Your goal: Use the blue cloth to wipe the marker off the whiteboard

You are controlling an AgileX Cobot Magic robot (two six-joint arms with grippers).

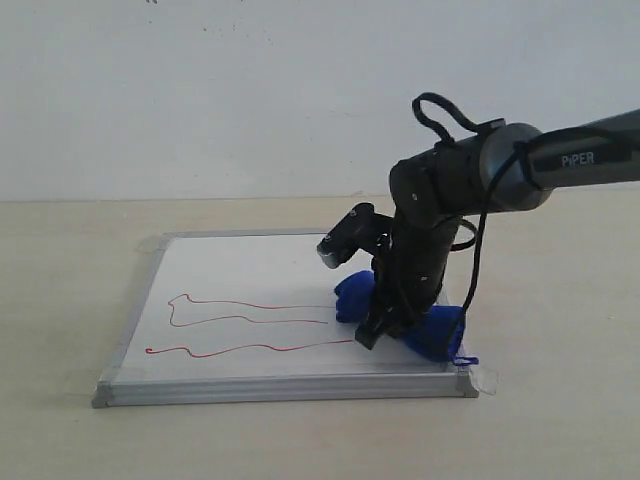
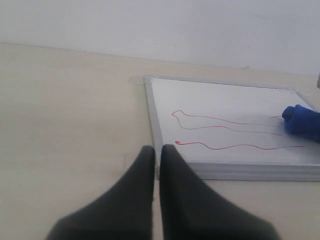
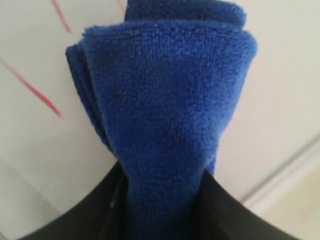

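The right gripper (image 1: 378, 325) of a two-armed robot clamps the blue cloth (image 1: 441, 335) and presses it down on the whiteboard (image 1: 240, 268), near the board's right edge. The bunched cloth bulges out on both sides of the black gripper, and its small loop hangs over the silver frame at the near right corner. The marker (image 1: 250, 347), a thin red line in long wavy loops, runs across the left and middle of the board and ends just beside the cloth. The board lies flat on a pale bench (image 1: 60, 300) in front of a white wall (image 1: 200, 100). The left gripper (image 2: 157, 150) hangs over the bench well off to the board's left, its dark fingers closed together on nothing.
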